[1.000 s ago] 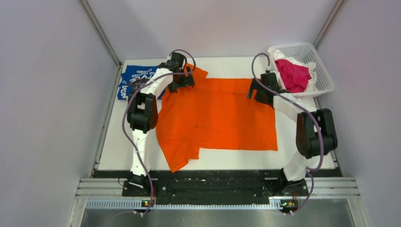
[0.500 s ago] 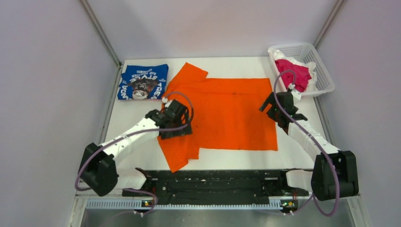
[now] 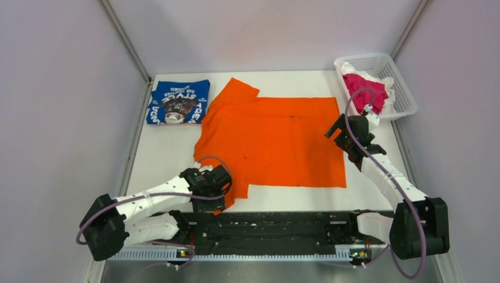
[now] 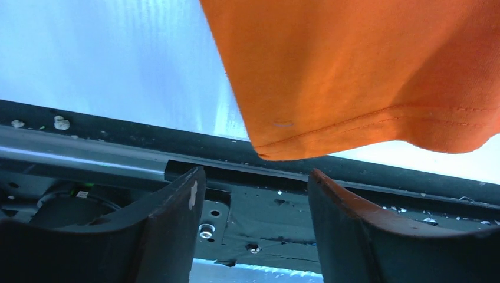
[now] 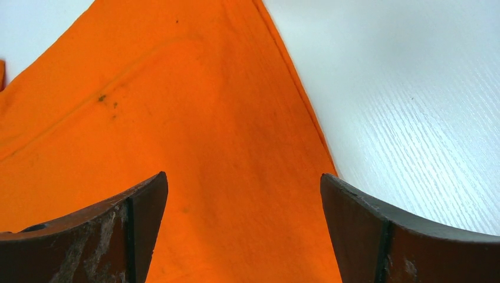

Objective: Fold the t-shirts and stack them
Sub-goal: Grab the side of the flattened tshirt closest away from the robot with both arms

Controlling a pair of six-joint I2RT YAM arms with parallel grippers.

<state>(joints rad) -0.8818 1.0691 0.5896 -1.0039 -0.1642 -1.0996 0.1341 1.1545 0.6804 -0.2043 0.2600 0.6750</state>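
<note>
Top external: white table (image 3: 147, 171) boxed in on three sides by pale lilac walls, aluminium posts (image 3: 127, 44) rising at the far corners, black rail (image 3: 277, 227) bolted along the near edge with both arm bases on it. Spread flat over the middle, orange t-shirt (image 3: 277, 141), sleeves at its left end, one pointing far, the other reaching the near edge. Far left, just beside the far sleeve, blue t-shirt (image 3: 178, 102), folded into a rectangle, print up. Far right corner, white mesh basket (image 3: 407, 97) holding pink cloth (image 3: 367, 91). Left gripper (image 3: 216, 201) low at the near sleeve, close to the rail. Right gripper (image 3: 337, 131) at the orange shirt's right edge, near the basket.

Left wrist: black fingers (image 4: 171, 230) parted, gripping nothing. Just beyond the gap, stitched hem of the orange sleeve, draped past the table's near edge over the rail. White crumbs (image 4: 59, 122) scattered on the black metal.

Right wrist: fingers (image 5: 130, 230) spread wide, holding nothing, poised over the orange cloth. Right edge of the shirt running between them, bare white wood-grained table to the right. Small dark specks (image 5: 103, 97) on the fabric.
</note>
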